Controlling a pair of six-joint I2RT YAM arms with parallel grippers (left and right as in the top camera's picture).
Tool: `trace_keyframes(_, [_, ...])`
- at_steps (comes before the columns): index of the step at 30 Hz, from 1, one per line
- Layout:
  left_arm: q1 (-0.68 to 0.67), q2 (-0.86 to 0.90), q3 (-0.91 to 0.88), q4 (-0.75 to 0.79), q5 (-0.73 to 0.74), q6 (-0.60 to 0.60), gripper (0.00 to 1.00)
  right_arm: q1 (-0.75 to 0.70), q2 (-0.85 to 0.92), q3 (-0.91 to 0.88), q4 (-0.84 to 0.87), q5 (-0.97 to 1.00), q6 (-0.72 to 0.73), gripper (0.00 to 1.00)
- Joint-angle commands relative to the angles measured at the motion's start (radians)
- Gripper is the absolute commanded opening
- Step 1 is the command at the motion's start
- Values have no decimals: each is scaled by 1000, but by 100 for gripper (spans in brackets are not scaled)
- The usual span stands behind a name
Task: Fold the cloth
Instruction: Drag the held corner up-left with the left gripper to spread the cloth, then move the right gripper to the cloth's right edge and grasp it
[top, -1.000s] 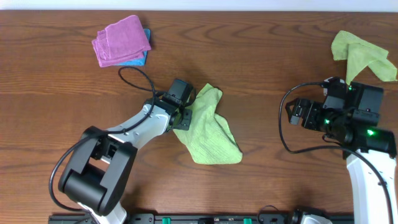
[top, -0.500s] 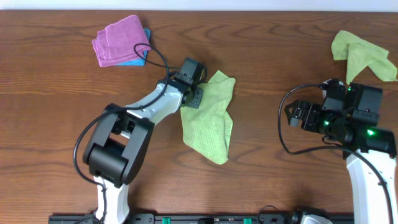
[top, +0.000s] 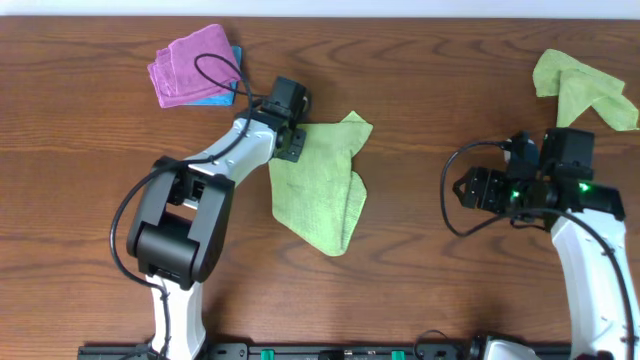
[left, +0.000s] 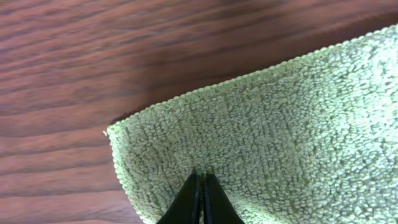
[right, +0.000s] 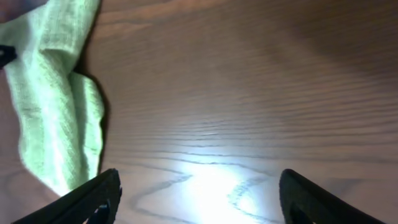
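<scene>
My left gripper (left: 202, 188) is clamped tight on the lime-green square terry microfibre cloth (top: 318, 190), tips pinched together on the pile just inside one hemmed corner; my right gripper (right: 199, 193) is spread wide, nothing btwn its fingers, only the dark-brown wooden table (top: 450, 80) under it. The cloth sits mid-table, not flat; its right side is doubled over on itself & its lower end narrows to a point toward my base. Long axis runs far-to-near, leaning a bit to my right as it comes near; my pinch is at the far-left corner, so the rest trails from the left gripper toward the near edge & rightward. The right gripper is well apart from the cloth, off to its right, fingers aimed at it; in the right wrist view the cloth shows at upper left. So the left arm is the near one, on the cloth; the right arm must cross table to reach the doubled-over side. My guess: spreading flat comes first; fold not yet begun. The purple folded cloth (top: 195, 65) at far left & the second lime-green crumpled cloth (top: 580, 85) at far right aren't my job.
</scene>
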Motion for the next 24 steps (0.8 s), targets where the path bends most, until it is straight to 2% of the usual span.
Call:
trace_keyframes(1, [9, 27, 11, -11, -47, 24, 6, 16, 21, 18, 4, -106, -9, 80])
trace_keyframes(16, [33, 27, 11, -48, -97, 25, 5, 314, 114, 18, 103, -101, 3, 80])
trace_keyframes(24, [35, 27, 11, -48, -98, 24, 6, 387, 267, 18, 142, -201, 10, 73])
